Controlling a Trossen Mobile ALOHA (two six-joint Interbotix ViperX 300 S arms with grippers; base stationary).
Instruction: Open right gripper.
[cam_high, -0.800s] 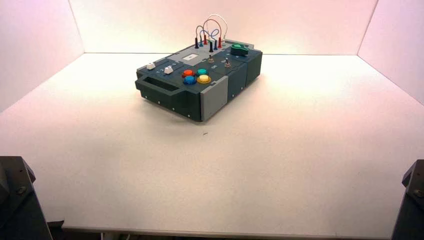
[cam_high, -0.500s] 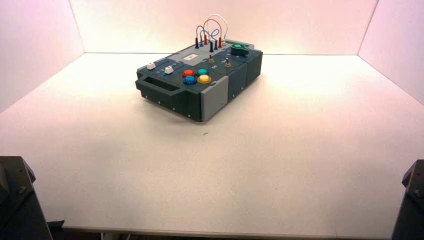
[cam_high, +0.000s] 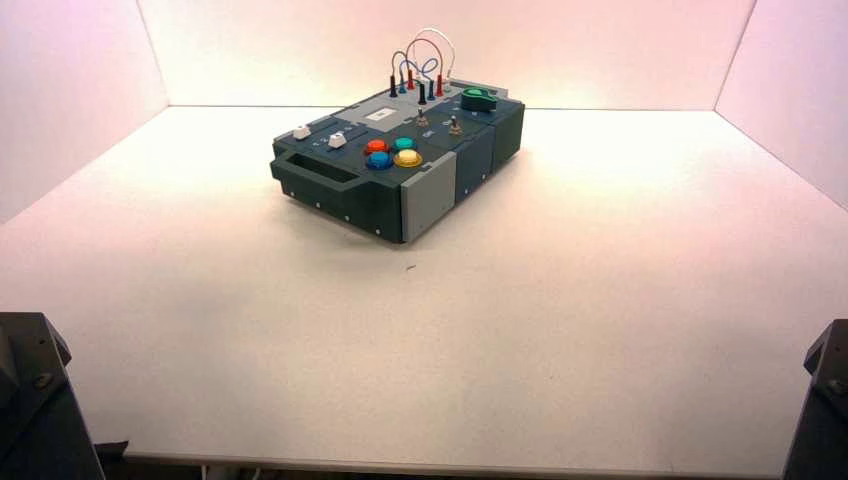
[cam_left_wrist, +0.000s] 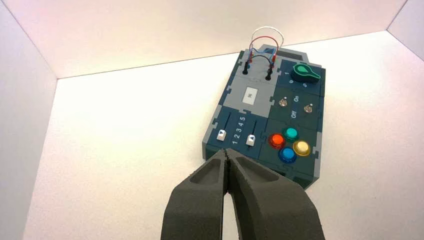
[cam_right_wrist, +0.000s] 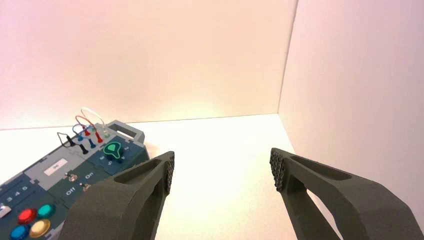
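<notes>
My right gripper (cam_right_wrist: 222, 170) is open and empty, its two dark fingers spread wide over bare white table, with the box off to one side of it. My left gripper (cam_left_wrist: 229, 152) is shut and empty, its tips pointing at the near edge of the box. The dark box (cam_high: 400, 160) stands turned on the far middle of the table. It carries four round buttons (cam_left_wrist: 288, 144), two white sliders (cam_left_wrist: 221, 135), two toggle switches (cam_left_wrist: 295, 105), a green knob (cam_left_wrist: 305, 73) and looped wires (cam_left_wrist: 262, 45). In the high view only both arms' dark bases show at the bottom corners.
The table (cam_high: 500, 330) is walled by white panels at the back and sides. The right wall (cam_right_wrist: 360, 90) stands close beside my right gripper. A small dark speck (cam_high: 410, 267) lies on the table in front of the box.
</notes>
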